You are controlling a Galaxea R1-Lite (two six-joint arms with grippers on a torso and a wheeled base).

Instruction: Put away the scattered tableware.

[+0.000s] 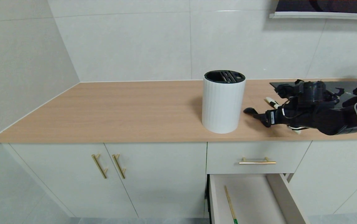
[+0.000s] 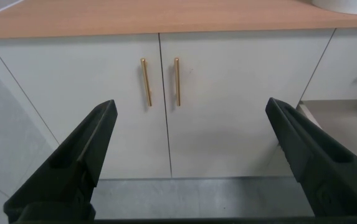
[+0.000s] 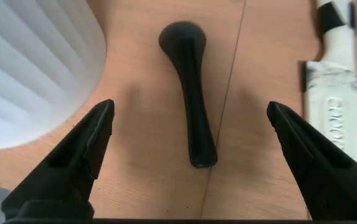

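Note:
A small black spoon [image 1: 249,110] lies flat on the wooden counter just right of the white ribbed utensil holder [image 1: 223,102]. My right gripper [image 1: 261,117] hovers low over the spoon's handle end. In the right wrist view the spoon [image 3: 189,93] lies lengthwise between the spread fingers of the right gripper [image 3: 189,118], which is open and not touching it. A white-handled knife [image 3: 337,93] lies beside the spoon, partly under my arm [image 1: 272,102]. My left gripper [image 2: 190,109] is open and holds nothing, down in front of the cabinet doors.
A black cooktop [image 1: 337,87] lies at the counter's right end. Below the counter a drawer [image 1: 278,193] is pulled open with a chopstick [image 1: 229,200] inside. Two gold handles [image 2: 161,81] mark the cabinet doors. The holder [image 3: 28,68] stands close to one right finger.

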